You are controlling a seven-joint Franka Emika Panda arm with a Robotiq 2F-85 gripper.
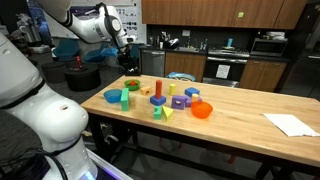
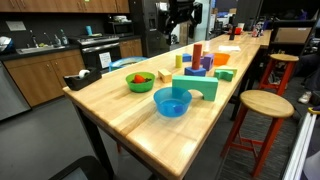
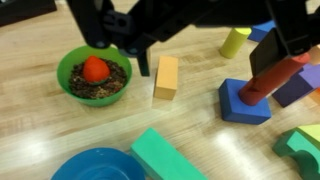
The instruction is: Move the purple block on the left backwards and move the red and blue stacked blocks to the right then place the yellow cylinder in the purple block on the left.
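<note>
Three views, so one at a time. In an exterior view the black Robotiq gripper [image 1: 123, 43] hangs high over the back of the wooden table [image 1: 245, 108], well apart from every toy. The red-and-blue stack [image 1: 157, 93], a slim red cylinder standing on a small blue block, sits below and out past the jaws. In an exterior view from the table's end, the big light-blue plastic bowl [image 2: 172, 108] is nearest the camera and far from the jaws. The wrist view is the useful one: the jaws are spread apart with nothing between them. The short yellow cylinder [image 3: 235, 42] sits just inside one jaw, the stack is right below that jaw, and a squat purple block [image 3: 296, 90] is just outside it. Count there: one stack, one yellow cylinder, one tan wooden brick [image 3: 166, 77], one green plastic bowl [image 3: 66, 80], and one purple block for sure, maybe a second at the edge. My worry is that the stack is tall and skinny, so a jaw brushing the red top would topple it. It's also easy to grab the wrong purple piece, since I can't tell which one counts as "left".
</note>
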